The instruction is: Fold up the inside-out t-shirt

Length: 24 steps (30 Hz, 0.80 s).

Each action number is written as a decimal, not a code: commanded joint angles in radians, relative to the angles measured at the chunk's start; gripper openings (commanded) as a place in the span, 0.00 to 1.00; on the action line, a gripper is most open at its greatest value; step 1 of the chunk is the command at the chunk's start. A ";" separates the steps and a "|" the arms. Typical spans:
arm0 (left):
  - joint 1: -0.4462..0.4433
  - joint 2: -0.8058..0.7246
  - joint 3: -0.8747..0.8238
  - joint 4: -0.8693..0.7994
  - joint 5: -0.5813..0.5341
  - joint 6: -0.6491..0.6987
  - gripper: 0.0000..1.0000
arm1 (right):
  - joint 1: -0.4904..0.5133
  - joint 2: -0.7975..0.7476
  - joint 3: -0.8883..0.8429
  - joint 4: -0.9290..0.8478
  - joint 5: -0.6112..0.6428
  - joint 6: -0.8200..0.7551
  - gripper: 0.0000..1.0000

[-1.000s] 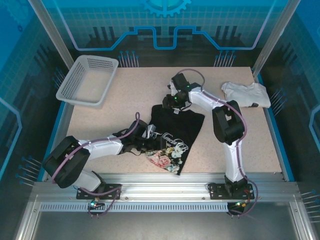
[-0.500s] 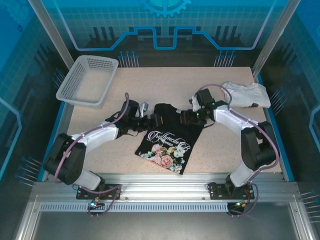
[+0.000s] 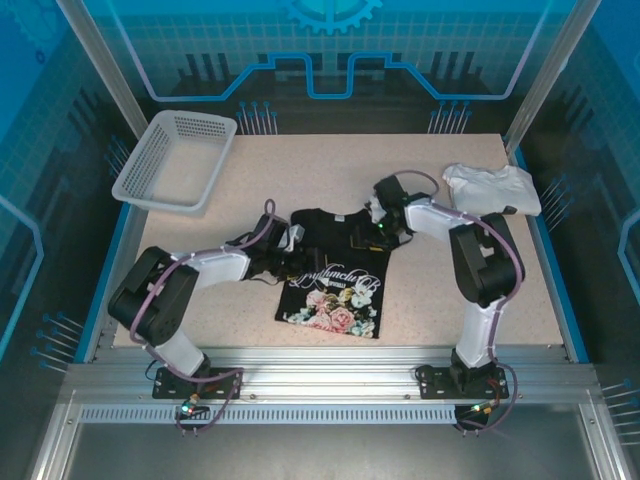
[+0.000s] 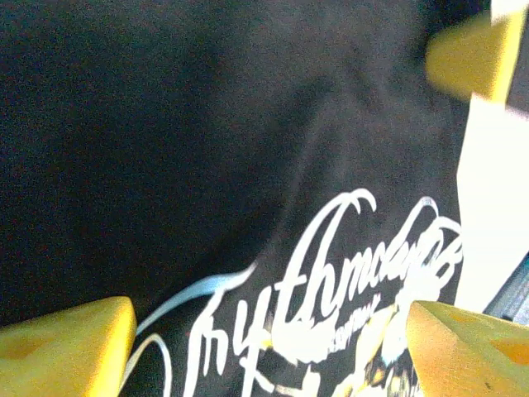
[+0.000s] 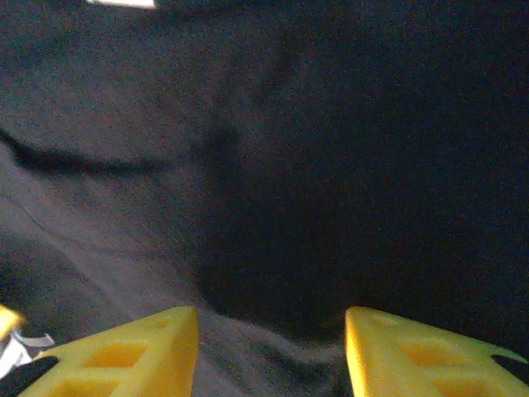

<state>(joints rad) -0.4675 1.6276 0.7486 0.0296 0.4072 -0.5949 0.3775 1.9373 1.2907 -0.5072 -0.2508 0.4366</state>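
Note:
The inside-out t-shirt (image 3: 335, 290) lies near the middle of the table as a black upright rectangle, its white lettering and flower print facing up. My left gripper (image 3: 295, 262) hovers low over its upper left part. In the left wrist view its yellow fingers (image 4: 66, 347) stand wide apart, the left gripper (image 4: 269, 351) open over the lettering on the shirt (image 4: 207, 149). My right gripper (image 3: 372, 235) is over the shirt's upper right corner. In the right wrist view the right gripper (image 5: 269, 356) is open, with plain black cloth (image 5: 331, 149) lying under and between its fingers.
A white plastic basket (image 3: 175, 160) stands at the back left. A small white folded garment (image 3: 490, 187) lies at the back right, close behind my right arm. Bare speckled table (image 3: 300, 175) stretches behind the shirt, and the metal rail runs along the near edge.
The shirt has gone from tilted to square with the table edge and now looks narrower. Both grippers swung out to its sides, then came back in over its upper part.

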 commanded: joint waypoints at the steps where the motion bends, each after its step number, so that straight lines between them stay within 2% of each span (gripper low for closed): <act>1: 0.011 -0.089 -0.063 -0.030 -0.013 -0.001 0.87 | 0.024 0.023 0.124 -0.079 0.001 -0.116 0.53; 4: 0.083 -0.128 -0.044 -0.010 -0.077 -0.028 0.89 | -0.015 -0.015 0.153 -0.105 0.072 -0.163 0.59; 6: 0.136 -0.106 -0.005 0.012 -0.079 -0.044 0.90 | -0.054 -0.013 0.179 -0.134 0.109 -0.178 0.64; 12: 0.189 0.101 0.257 -0.119 -0.128 0.045 0.93 | -0.119 0.083 0.294 -0.229 0.174 -0.202 0.81; 18: 0.213 0.293 0.461 -0.279 -0.141 0.101 0.92 | -0.117 0.202 0.401 -0.322 0.172 -0.220 0.86; 24: 0.208 0.325 0.492 -0.340 -0.150 0.122 0.90 | -0.094 0.248 0.434 -0.384 0.155 -0.234 0.86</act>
<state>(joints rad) -0.2626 1.9404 1.2129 -0.2054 0.2802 -0.5156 0.2611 2.1685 1.6905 -0.8040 -0.0856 0.2260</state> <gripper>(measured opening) 0.905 0.865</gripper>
